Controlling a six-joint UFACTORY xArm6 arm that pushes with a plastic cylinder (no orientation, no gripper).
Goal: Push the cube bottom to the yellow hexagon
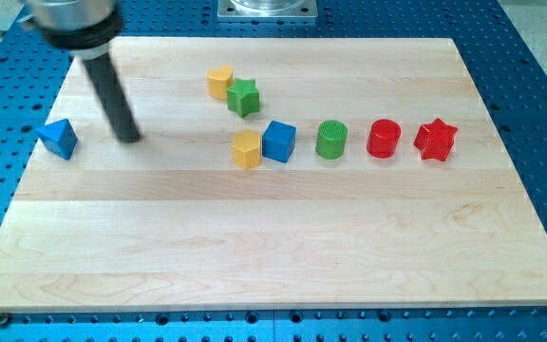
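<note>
a: start at the view's left. what do you have there?

b: you have a blue triangular block (59, 139) near the edge of the tabletop (254, 256), and just to its right my tip (131, 138), resting on bare wood, touching nothing. there are no jaws on this rig, only the rod, so nothing opens or clamps.

a: and the cube?

b: you find the blue cube (279, 142) well to the right of my tip, near the middle. it sits just beside the lower yellow hexagon (247, 150), on that block's right, close enough that you can't tell if they touch. up and left of them are a second yellow block (220, 83) and a green star (244, 97). farther right run a green cylinder (331, 140), a red cylinder (384, 139) and a red star (436, 140).

a: how will the cube behave?

b: you should expect it to be light, rigid and quick to slide on smooth wood. push square on the middle of a flat face; catch a corner and it will likely spin away. i'd say approach from its upper side, then nudge it down and leftward under the hexagon.
</note>
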